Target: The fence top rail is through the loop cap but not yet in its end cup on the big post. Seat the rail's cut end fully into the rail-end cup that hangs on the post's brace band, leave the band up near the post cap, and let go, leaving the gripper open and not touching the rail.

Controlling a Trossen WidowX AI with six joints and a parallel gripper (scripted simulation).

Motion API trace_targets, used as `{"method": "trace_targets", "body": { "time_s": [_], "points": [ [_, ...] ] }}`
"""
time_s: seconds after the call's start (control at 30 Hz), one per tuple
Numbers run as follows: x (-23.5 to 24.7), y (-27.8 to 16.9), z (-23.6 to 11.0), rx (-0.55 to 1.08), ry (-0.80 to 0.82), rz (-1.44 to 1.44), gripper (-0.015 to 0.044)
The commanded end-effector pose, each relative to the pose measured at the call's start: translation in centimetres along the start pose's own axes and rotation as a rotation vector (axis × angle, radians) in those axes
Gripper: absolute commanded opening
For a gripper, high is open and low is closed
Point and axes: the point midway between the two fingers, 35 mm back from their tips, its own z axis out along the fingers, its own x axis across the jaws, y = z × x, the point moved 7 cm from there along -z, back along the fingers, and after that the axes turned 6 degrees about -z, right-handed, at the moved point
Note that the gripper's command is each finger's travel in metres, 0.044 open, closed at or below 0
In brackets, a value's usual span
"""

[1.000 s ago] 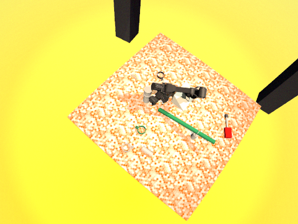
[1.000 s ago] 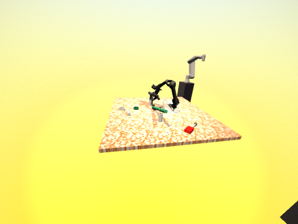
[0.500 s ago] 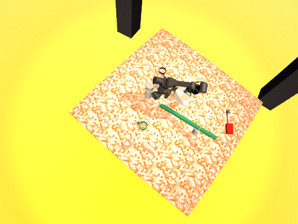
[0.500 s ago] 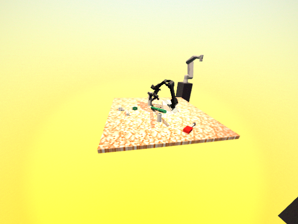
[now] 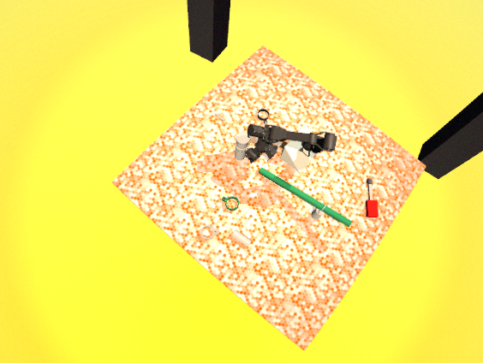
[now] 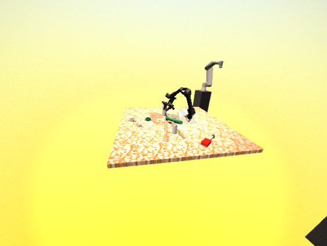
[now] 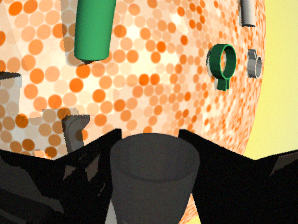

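Note:
My gripper (image 5: 250, 151) (image 6: 166, 107) (image 7: 150, 135) is at the hollow grey rail-end cup beside the upright grey big post (image 5: 241, 146) (image 6: 164, 112) (image 7: 154, 171), and the cup fills the space between the fingers in the wrist view. The green top rail (image 5: 305, 196) (image 6: 174, 120) (image 7: 96, 10) lies level apart from the post. It passes through the loop cap on a small grey post (image 5: 316, 213) (image 6: 174, 129). Its cut end points toward the big post with a gap between them. I cannot make out the brace band.
A green ring (image 5: 230, 203) (image 7: 218, 64), a grey ring (image 5: 207, 231) (image 7: 253, 64) and a short white cylinder (image 5: 241, 238) (image 7: 246, 6) lie loose on the board. A dark ring (image 5: 263, 114) lies behind the arm. A red-headed tool (image 5: 372, 208) (image 6: 206, 141) lies at the right.

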Motion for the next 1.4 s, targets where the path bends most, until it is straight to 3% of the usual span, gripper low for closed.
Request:
{"method": "trace_targets", "body": {
  "time_s": [0.0,0.17,0.73,1.07,1.37],
  "points": [
    [0.0,0.0,0.0,0.0,0.0,0.0,0.0],
    [0.0,0.0,0.0,0.0,0.0,0.0,0.0],
    [-1.1,1.6,-1.5,-0.002,0.001,-0.002,0.044],
    [-2.1,3.5,-3.2,-0.005,0.004,0.018,0.044],
    [-5.2,8.9,-8.0,-0.01,0.009,0.826,0.044]
  ]
}}
